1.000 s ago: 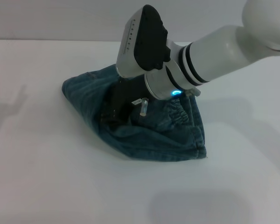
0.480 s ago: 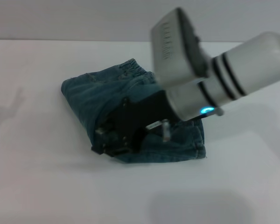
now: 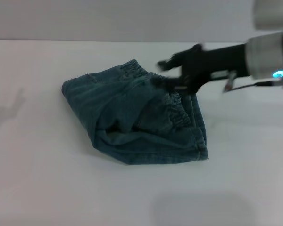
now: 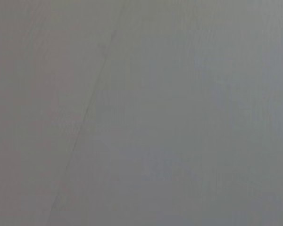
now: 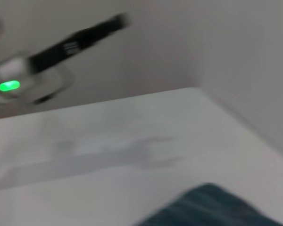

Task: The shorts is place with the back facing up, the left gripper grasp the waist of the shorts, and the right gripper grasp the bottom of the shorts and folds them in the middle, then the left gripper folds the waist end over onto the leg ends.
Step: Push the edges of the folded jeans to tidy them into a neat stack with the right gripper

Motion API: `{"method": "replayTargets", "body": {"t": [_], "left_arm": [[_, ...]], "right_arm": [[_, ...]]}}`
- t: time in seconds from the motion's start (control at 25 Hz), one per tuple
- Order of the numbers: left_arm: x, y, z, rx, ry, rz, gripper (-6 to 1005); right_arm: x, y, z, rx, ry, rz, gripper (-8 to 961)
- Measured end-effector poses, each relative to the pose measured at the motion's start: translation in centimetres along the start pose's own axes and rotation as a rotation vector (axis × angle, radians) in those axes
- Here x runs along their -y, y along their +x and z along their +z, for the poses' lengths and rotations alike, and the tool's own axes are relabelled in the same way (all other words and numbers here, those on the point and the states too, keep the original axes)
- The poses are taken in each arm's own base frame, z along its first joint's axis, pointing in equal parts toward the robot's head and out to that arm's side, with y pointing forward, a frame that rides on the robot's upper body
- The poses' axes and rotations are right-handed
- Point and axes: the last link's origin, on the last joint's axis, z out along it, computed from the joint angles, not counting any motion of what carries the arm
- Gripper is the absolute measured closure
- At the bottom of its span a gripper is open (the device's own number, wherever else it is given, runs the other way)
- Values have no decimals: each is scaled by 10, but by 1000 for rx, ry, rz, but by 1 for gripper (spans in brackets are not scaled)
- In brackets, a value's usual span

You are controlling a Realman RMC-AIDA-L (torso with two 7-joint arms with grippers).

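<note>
Shorts [image 3: 137, 117] folded on white table [image 3: 37, 188]; right claw [image 3: 172, 75] above, grip unclear.

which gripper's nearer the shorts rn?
Right. The right gripper is at the far edge of the shorts; the left gripper is far off, outside the head view.

Table [image 3: 47, 188]: bare white surface on every side of the shorts; open passage along its near edge and left side
Shorts [image 3: 132, 117]: folded denim heap mid-table; the only thing lying on the surface
Right gripper [image 3: 172, 75]: black, reaching in from the right over the heap's far right edge; blocks approach from that side
Left gripper [image 5: 115, 21]: raised, well apart from the denim
Back wall [image 3: 108, 19]: bounds the far edge
</note>
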Motion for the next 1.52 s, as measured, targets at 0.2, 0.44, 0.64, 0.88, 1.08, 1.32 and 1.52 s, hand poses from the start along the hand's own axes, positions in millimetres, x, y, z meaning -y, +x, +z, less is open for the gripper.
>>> {"method": "replayTargets", "body": {"t": [0.2, 0.44, 0.64, 0.88, 1.08, 1.32, 1.52], "left_arm": [[0, 0, 0, 0, 2, 0, 154], [-1, 0, 1, 0, 0, -2, 154], [-1, -1, 1, 3, 1, -4, 154], [-1, 0, 2, -4, 0, -6, 154], [-2, 0, 5, -14, 2, -17, 155], [-7, -5, 10, 6, -22, 30, 155], [-9, -6, 9, 5, -27, 41, 155]], "right_arm": [[21, 22, -15, -31, 117, 51, 517], [25, 41, -15, -64, 160, 73, 517], [26, 50, -14, -72, 173, 83, 517], [29, 49, -16, -106, 172, 92, 517], [34, 43, -14, -151, 182, 82, 516], [37, 46, -6, -137, 220, 115, 516], [29, 66, 11, -90, 181, 204, 516]]}}
